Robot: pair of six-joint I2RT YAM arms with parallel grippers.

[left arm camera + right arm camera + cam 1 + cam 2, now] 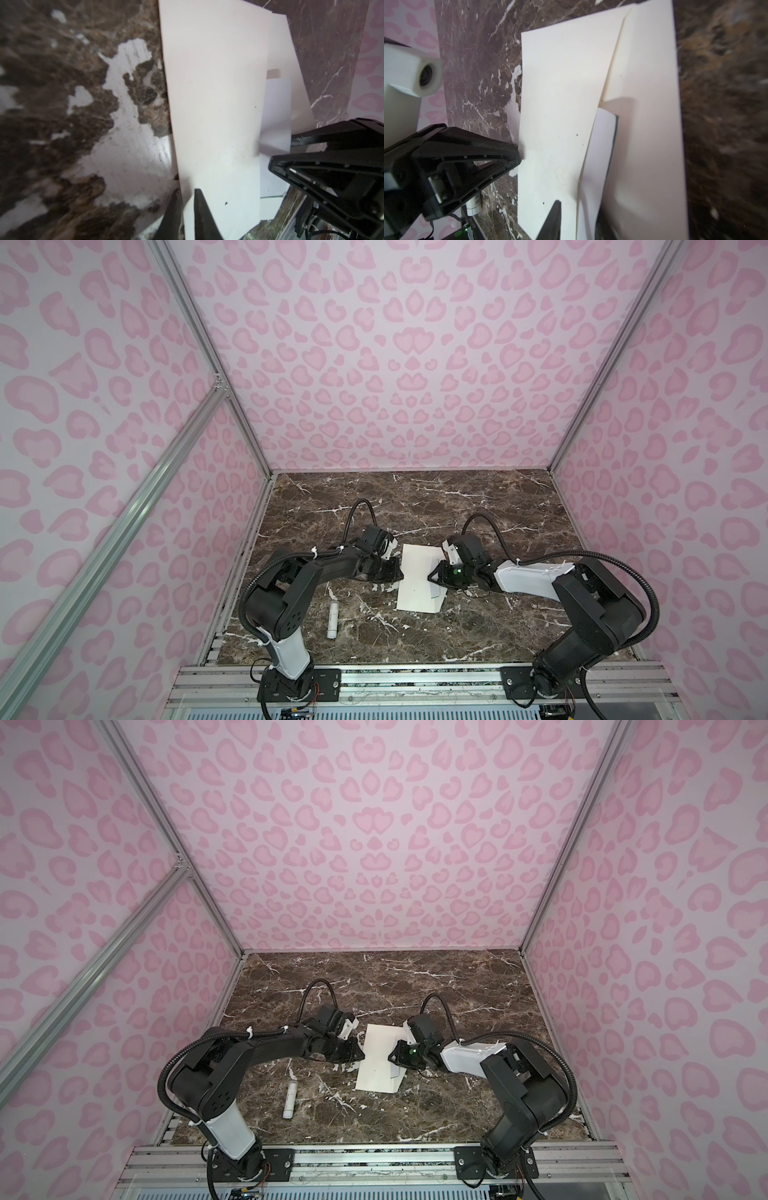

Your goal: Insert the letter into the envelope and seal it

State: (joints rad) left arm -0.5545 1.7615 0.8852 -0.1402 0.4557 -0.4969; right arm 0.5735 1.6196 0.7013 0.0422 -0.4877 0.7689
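The cream envelope (415, 585) (376, 1065) lies mid-table, its flap (650, 104) folded open toward the right arm. The pale letter (602, 145) (276, 104), with a thin green edge, sits partly inside the pocket and sticks out over the flap (437, 593). My left gripper (187, 193) (401, 574) is shut on the envelope's left edge, one finger above and one below. My right gripper (578, 207) (430, 576) is at the pocket mouth. Its jaws stand apart, one finger on the envelope's front panel, the other under the letter's edge.
A small white cylindrical stick (333, 620) (289, 1100) lies on the brown marble table (457, 506), near the left arm's elbow. Pink patterned walls enclose three sides. An aluminium rail (415, 676) runs along the front edge.
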